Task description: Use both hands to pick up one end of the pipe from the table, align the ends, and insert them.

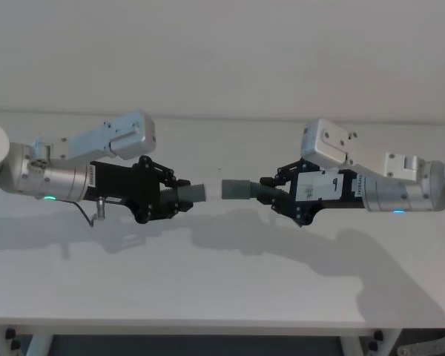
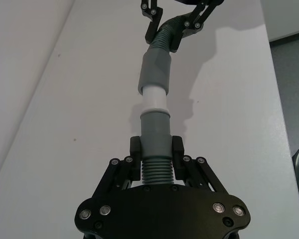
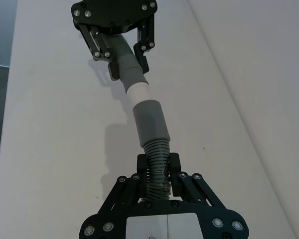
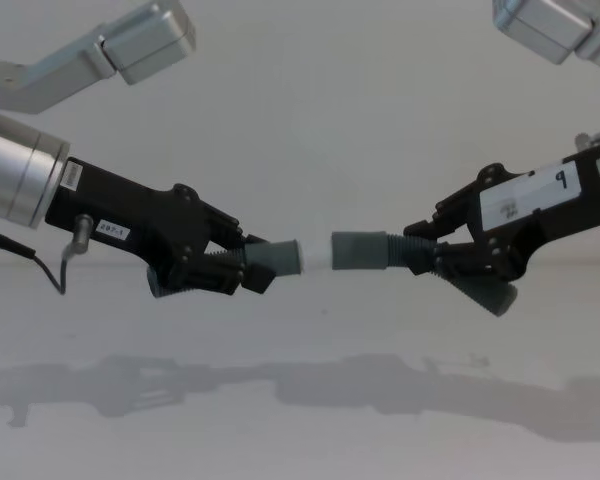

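White table (image 1: pixel 222 282) across the lower frame, left gripper (image 1: pixel 179 196) at centre-left clamped on one pipe piece (image 1: pixel 189 193), right gripper (image 1: pixel 273 191) at centre-right clamped on the other piece (image 1: pixel 241 189), both lifted, sleeve ends (image 4: pixel 318 252) facing, whitish rim between them.

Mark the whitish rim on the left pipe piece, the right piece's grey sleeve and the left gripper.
whitish rim (image 4: pixel 316 254), chest view, its side.
right grey sleeve (image 4: pixel 360 249), chest view, mid-sleeve.
left gripper (image 1: pixel 179 197), head view, between fingertips.
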